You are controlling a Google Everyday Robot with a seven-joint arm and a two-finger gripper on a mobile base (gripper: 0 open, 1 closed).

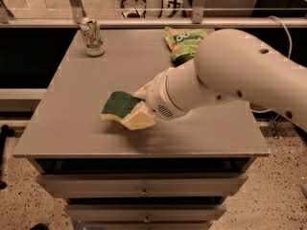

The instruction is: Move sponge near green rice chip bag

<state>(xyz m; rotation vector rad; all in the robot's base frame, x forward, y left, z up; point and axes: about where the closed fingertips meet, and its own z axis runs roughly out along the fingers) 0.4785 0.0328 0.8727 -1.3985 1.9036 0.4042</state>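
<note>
The sponge [118, 104], dark green on top over pale yellow foam, is in the middle of the grey table [67, 114], held slightly above it. My gripper [137, 105] is shut on the sponge's right end, with one pale yellow finger [139, 120] below it. The big white arm reaches in from the right. The green rice chip bag [183, 42] lies at the table's far right, behind the arm and partly hidden by it, well apart from the sponge.
A white-and-green drink can [92, 36] stands upright at the table's far left corner. Drawers [144, 186] sit under the front edge. A glass rail runs behind the table, with office chairs beyond it.
</note>
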